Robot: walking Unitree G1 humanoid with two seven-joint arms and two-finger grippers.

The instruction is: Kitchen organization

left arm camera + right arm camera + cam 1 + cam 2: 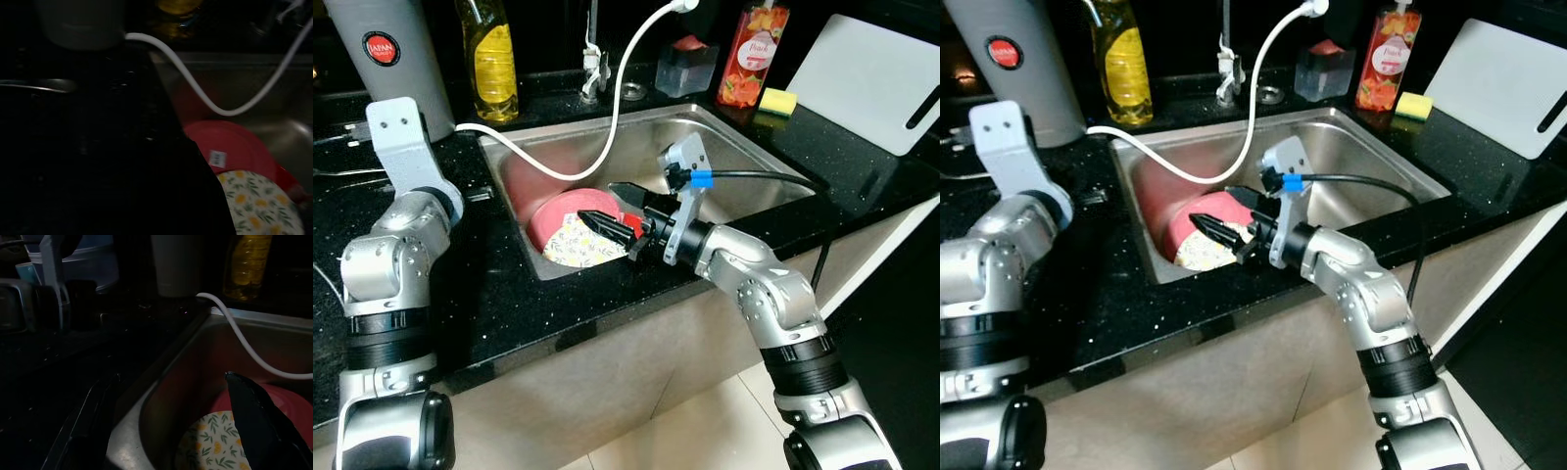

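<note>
Steel sink [744, 147], round red plate [570, 211], floral plate [579, 245], open right gripper [619, 209]

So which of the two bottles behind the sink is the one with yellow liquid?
The tall clear bottle at the sink's back left corner, beside the grey canister. The other bottle, at the back right, is orange-red with a peach label.

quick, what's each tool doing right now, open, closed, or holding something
Left tool: cannot be told; that arm is moving above the counter.
Right tool: open, holding nothing, fingers spread over the floral plate and the red plate in the sink.
</note>
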